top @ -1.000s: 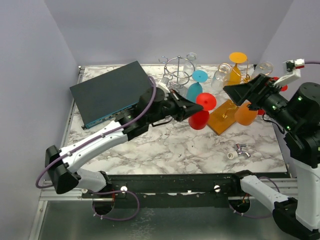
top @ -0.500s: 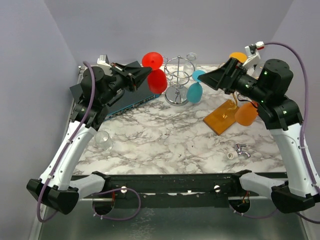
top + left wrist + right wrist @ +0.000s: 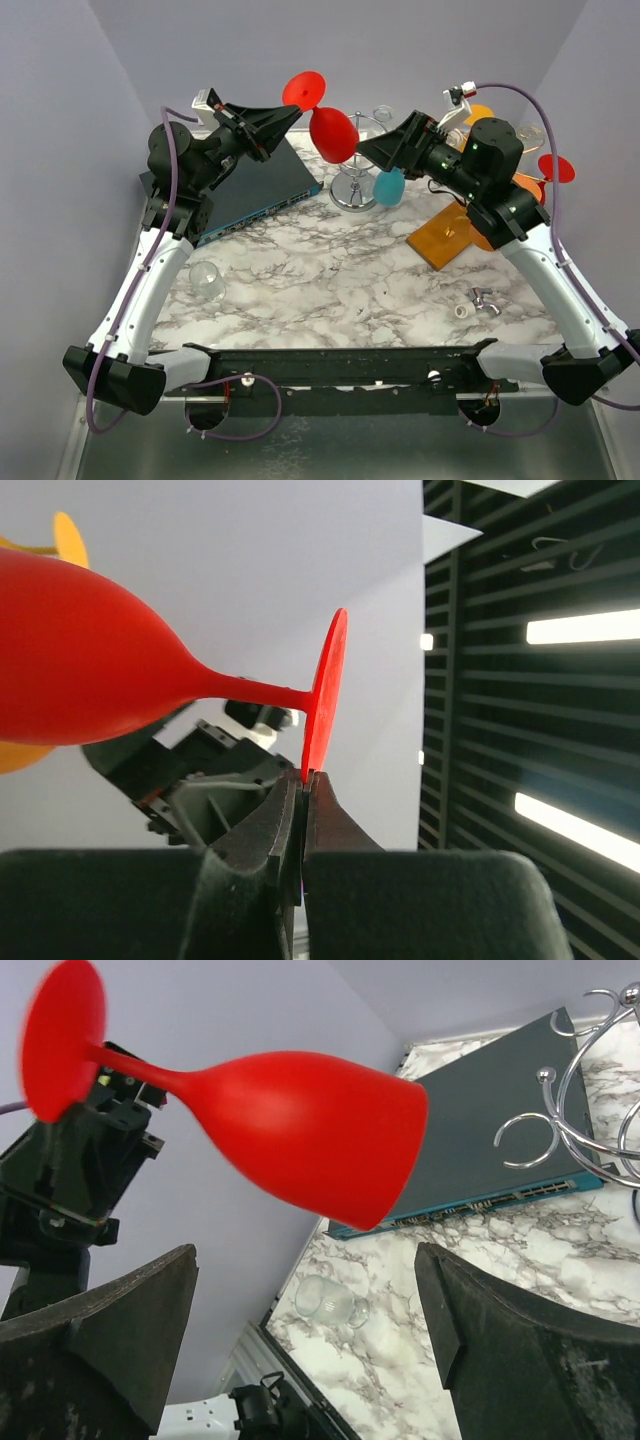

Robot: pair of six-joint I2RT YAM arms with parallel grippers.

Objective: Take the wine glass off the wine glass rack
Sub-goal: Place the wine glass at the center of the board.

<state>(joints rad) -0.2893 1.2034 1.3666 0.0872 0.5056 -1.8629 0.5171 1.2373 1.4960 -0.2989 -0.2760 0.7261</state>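
A red wine glass [image 3: 333, 133] hangs in the air, lying sideways, up and left of the silver wire wine glass rack [image 3: 355, 172]. My left gripper [image 3: 290, 110] is shut on the rim of its round foot [image 3: 325, 695], the bowl [image 3: 90, 670] pointing away to the right. In the left wrist view the jaws [image 3: 303, 780] pinch the foot's lower edge. My right gripper [image 3: 367, 150] stands open just right of the bowl, not touching it. In the right wrist view the red glass [image 3: 300, 1125] fills the space above the wide-open right gripper [image 3: 305, 1255]. A teal glass [image 3: 388, 186] hangs on the rack.
A dark flat box [image 3: 250, 195] lies at the back left. A clear glass [image 3: 206, 281] lies on its side near the left edge. An orange board [image 3: 445, 238], orange glasses and another red glass [image 3: 556, 167] are at the right. A small metal piece [image 3: 480, 300] lies front right.
My left arm has swung up and back, carrying the red glass from well above the table to high beside the rack. My right gripper has moved left toward the bowl, staying open.
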